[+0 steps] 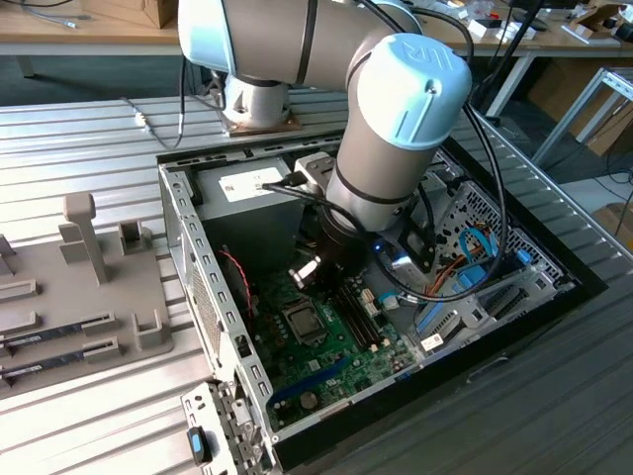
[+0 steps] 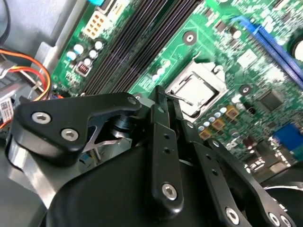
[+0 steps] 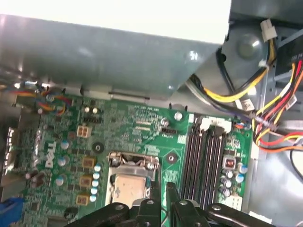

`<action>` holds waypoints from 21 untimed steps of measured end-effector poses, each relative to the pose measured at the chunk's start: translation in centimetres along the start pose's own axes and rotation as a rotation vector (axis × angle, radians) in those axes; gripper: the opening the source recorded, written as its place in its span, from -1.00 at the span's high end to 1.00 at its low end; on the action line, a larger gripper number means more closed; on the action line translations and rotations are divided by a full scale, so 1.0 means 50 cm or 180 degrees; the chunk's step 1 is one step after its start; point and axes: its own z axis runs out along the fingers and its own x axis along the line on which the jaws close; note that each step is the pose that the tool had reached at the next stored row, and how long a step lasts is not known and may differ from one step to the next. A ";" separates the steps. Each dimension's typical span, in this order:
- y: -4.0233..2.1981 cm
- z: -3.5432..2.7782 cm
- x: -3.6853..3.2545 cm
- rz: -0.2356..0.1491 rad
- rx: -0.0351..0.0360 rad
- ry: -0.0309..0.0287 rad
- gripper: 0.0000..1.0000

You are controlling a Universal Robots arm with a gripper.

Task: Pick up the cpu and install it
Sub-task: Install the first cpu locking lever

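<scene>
Your tool (image 2: 165,101) hovers just above the cpu (image 2: 196,92), fingers drawn together and holding what looks like the socket lever. The cpu sits in its socket on the green motherboard (image 3: 137,127), near the memory slots (image 3: 203,161). You appear to be at the seating stage. The exterior view adds the open computer case (image 1: 198,257) on the counter (image 1: 89,148).

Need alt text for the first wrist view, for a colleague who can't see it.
The cpu sits in its socket on the green motherboard, with the gripper right beside it. Dark memory slots run alongside, and coloured cables lead off past a grey metal housing.
</scene>
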 end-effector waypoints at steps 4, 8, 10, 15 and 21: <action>0.026 0.000 -0.004 0.0004 0.0001 0.0000 0.64; 0.053 0.001 -0.009 0.0006 0.0001 0.0000 0.64; 0.067 0.001 -0.011 0.0008 0.0001 0.0000 0.64; 0.098 0.004 -0.017 0.0011 0.0001 0.0000 0.64; 0.108 0.002 -0.019 0.0011 0.0001 0.0000 0.64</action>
